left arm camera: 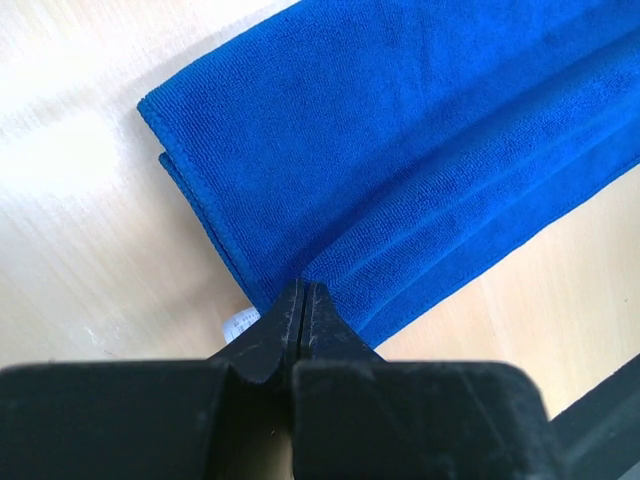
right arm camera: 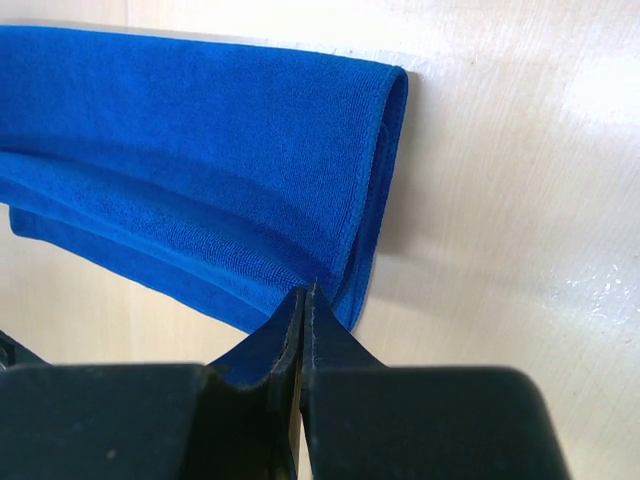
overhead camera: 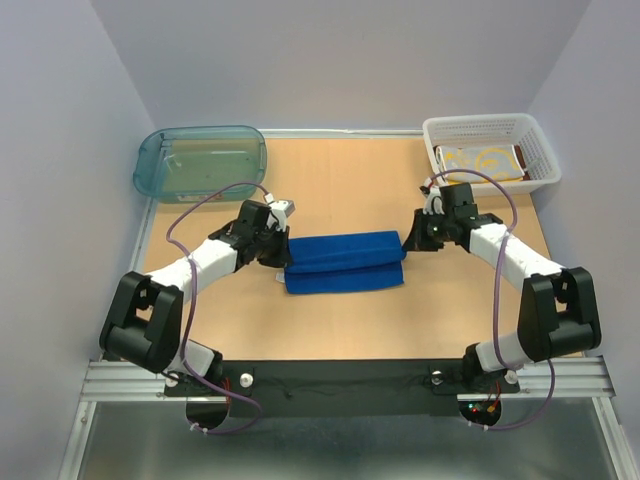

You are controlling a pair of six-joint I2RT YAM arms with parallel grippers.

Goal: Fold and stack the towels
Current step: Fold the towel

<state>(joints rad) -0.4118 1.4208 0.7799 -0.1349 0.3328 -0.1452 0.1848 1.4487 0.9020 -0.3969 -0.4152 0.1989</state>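
Teal tub (overhead camera: 200, 160) at far-left corner of wood table (overhead camera: 340, 190), white basket (overhead camera: 475, 122) far-right, well apart.

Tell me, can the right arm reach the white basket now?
Probably yes. The basket stands just past the right arm, with bare table between. But its fingers are shut on the towel, so it would drag that along.

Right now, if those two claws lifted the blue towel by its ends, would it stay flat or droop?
Probably droop: the blue towel lies in soft, rounded folds, so it looks floppy. It seems light, since thin closed fingertips appear to pinch it. Its fuzzy weave likely grips, not slides.
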